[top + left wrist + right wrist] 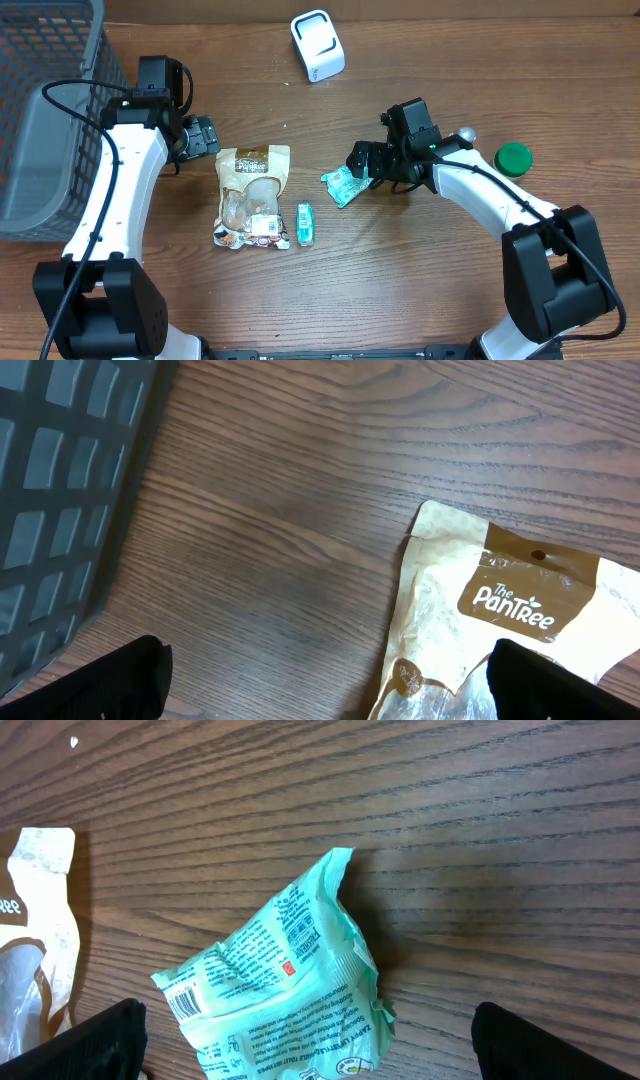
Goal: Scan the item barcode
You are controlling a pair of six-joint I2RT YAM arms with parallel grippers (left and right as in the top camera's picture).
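A crumpled mint-green packet (343, 185) lies flat on the wooden table, its printed back up. In the right wrist view the packet (280, 980) has a small barcode (182, 1003) at its left corner. My right gripper (362, 162) hovers just over it, open, with its black fingers (105, 1042) standing wide on either side and not touching it. A white scanner (318, 45) stands at the table's far middle. My left gripper (205, 137) is open beside the top of a beige Pantree pouch (252, 195), and it holds nothing.
A grey mesh basket (50, 110) fills the far left corner, close to my left arm. A small green pack (306, 224) lies right of the pouch. A round green lid (514, 157) and a small pale ball (466, 136) sit by my right arm.
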